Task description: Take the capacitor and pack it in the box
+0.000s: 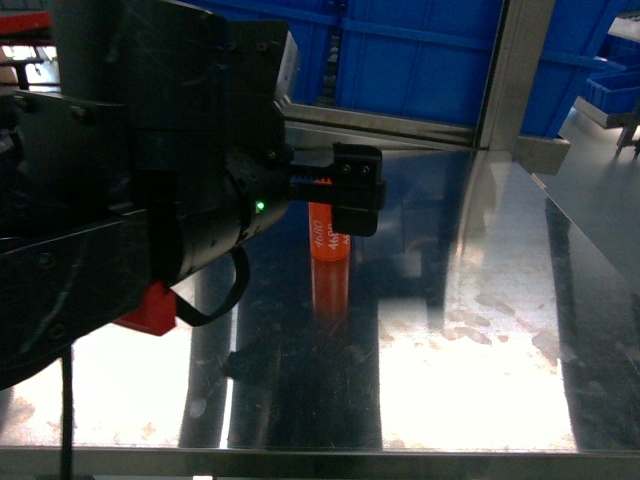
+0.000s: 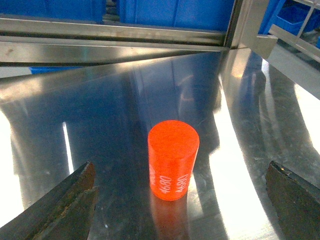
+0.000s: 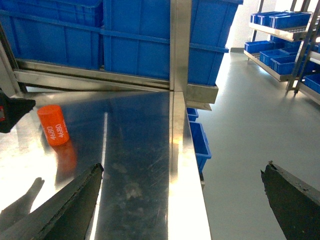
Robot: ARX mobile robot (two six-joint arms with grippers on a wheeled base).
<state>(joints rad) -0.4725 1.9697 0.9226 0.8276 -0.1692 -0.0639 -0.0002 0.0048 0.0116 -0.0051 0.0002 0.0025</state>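
Note:
The capacitor (image 2: 173, 160) is an orange cylinder printed "4680", standing upright on the shiny steel table (image 2: 115, 115). My left gripper (image 2: 181, 172) is open, its two dark fingers wide apart, still short of the capacitor and not touching it. In the head view the left arm fills the left side, and the left gripper (image 1: 352, 195) partly hides the capacitor (image 1: 330, 245). My right gripper (image 3: 182, 170) is open and empty above the table's right edge, with the capacitor (image 3: 53, 125) far to its left. The box is out of view.
Big blue bins (image 3: 135, 35) stand behind a steel rail at the table's back. A steel post (image 3: 180, 45) rises at the back right corner. Right of the table edge (image 3: 192, 200) lie grey floor, low blue bins (image 3: 200, 142) and shelving (image 3: 285, 30).

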